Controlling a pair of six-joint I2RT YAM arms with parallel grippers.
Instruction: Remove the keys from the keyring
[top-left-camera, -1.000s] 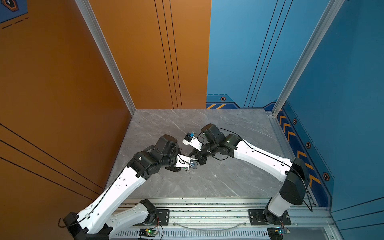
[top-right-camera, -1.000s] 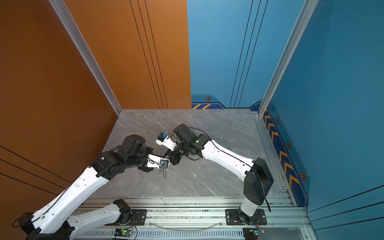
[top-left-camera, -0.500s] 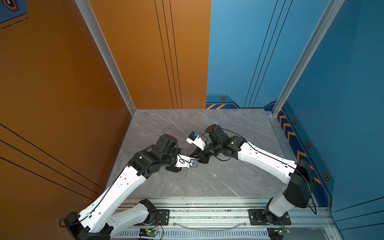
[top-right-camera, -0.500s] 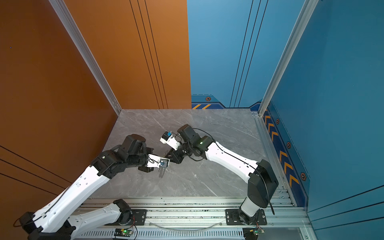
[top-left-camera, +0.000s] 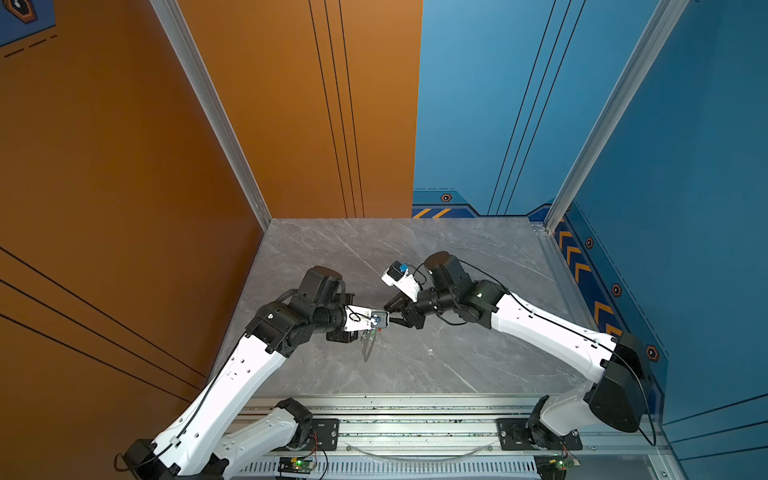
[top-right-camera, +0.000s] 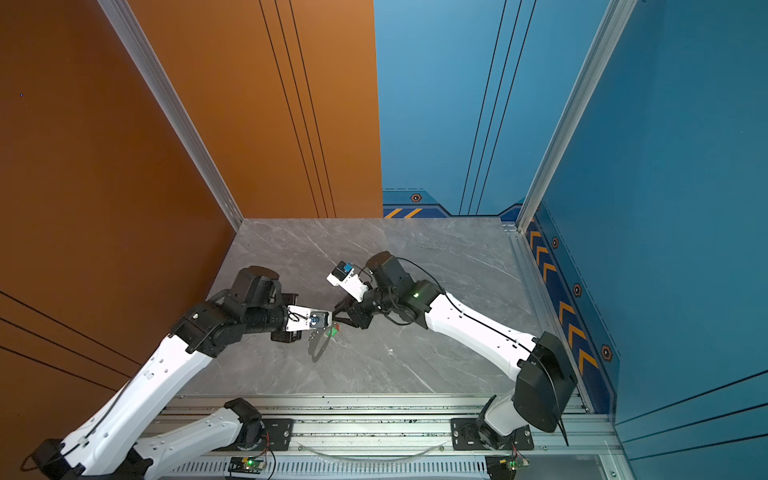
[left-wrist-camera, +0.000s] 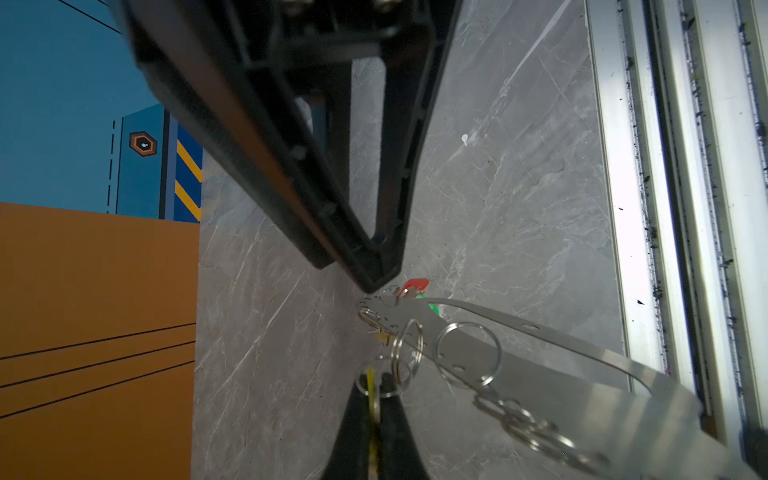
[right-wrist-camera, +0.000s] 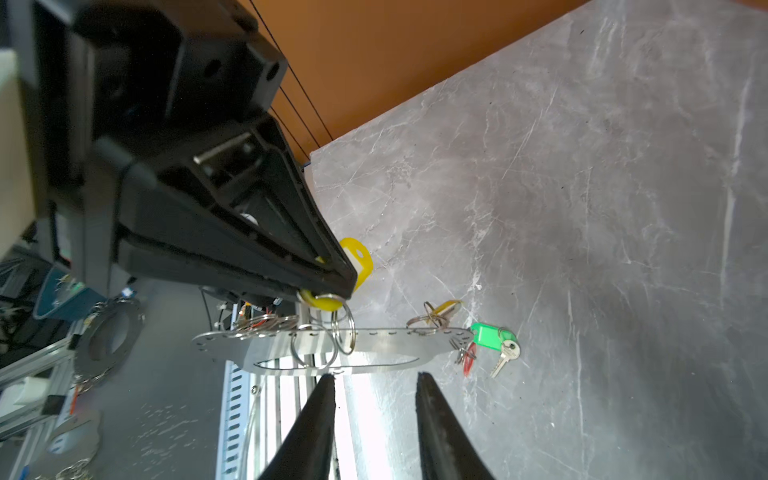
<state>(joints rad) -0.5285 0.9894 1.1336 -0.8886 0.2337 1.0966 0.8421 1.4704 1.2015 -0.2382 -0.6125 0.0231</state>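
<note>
Keyring (right-wrist-camera: 395, 340) — flat brushed-metal oval — carries glossy plastic-tagged keys (right-wrist-camera: 492, 337).

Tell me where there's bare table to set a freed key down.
Bare marble tabletop runs along the orange back wall, and again before the front rail. Crowded mid-table: left gripper, right gripper and the hanging keyring meet.

We see two arms, the left arm (top-left-camera: 249, 374) and the right arm (top-left-camera: 548, 332), each made of glossy white shells joined by black joint housings, with a thin black cable (top-right-camera: 490, 327) along the white. Each wrist carries a small white camera block (top-left-camera: 400, 279) with a blue part. A green light (top-right-camera: 414, 294) glows on the right arm's wrist joint, and the jaws are long, tapering matte-black wedges.
</note>
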